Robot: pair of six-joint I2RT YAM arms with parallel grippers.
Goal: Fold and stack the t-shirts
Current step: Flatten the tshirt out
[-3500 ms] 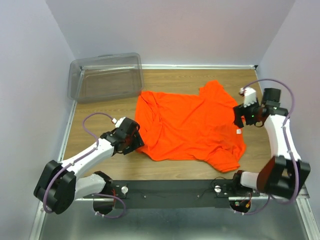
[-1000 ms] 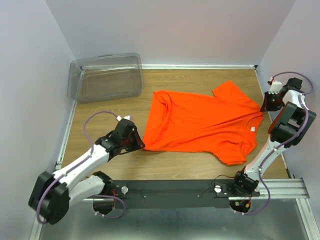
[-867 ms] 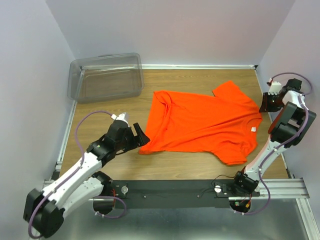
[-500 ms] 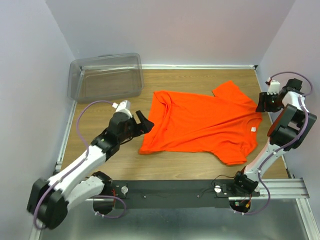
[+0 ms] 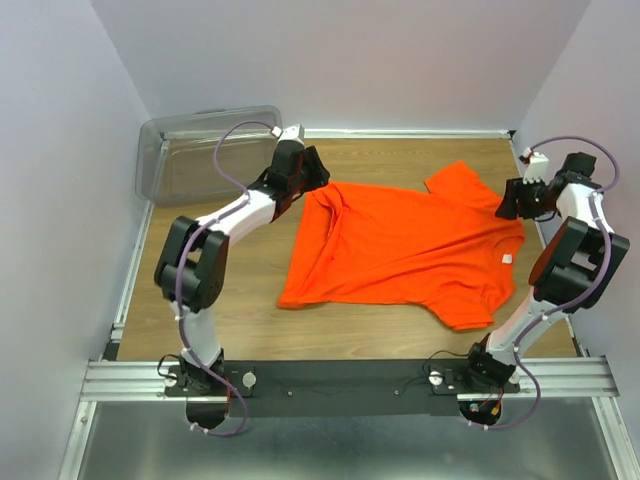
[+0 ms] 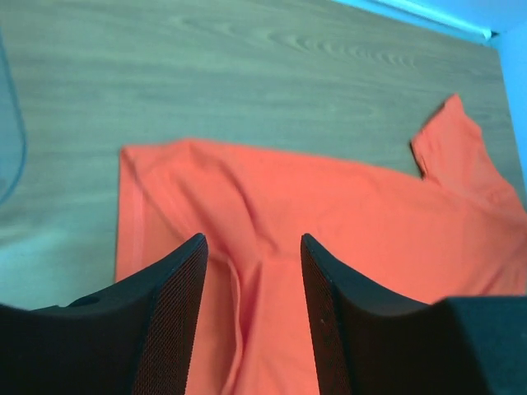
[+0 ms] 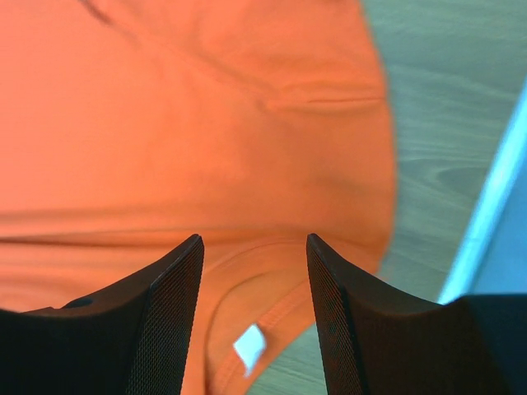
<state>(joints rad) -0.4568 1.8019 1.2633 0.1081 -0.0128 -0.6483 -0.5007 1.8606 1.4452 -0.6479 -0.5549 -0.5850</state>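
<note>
One bright orange t-shirt lies spread out on the wooden table, its collar and white neck tag toward the right. My left gripper hovers over the shirt's far left corner. In the left wrist view it is open, with only creased orange fabric below the gap. My right gripper is at the shirt's right edge by the far sleeve. In the right wrist view it is open above the collar, with the neck tag showing between its fingers.
A clear plastic bin stands at the far left corner, just behind the left arm; its rim shows at the left wrist view's edge. Walls close the table on three sides. The right arm stands close to the right wall.
The left arm has swung from the shirt's near left corner up to its far left corner. Both grippers have partly closed. The right gripper has moved farther back over the collar.
</note>
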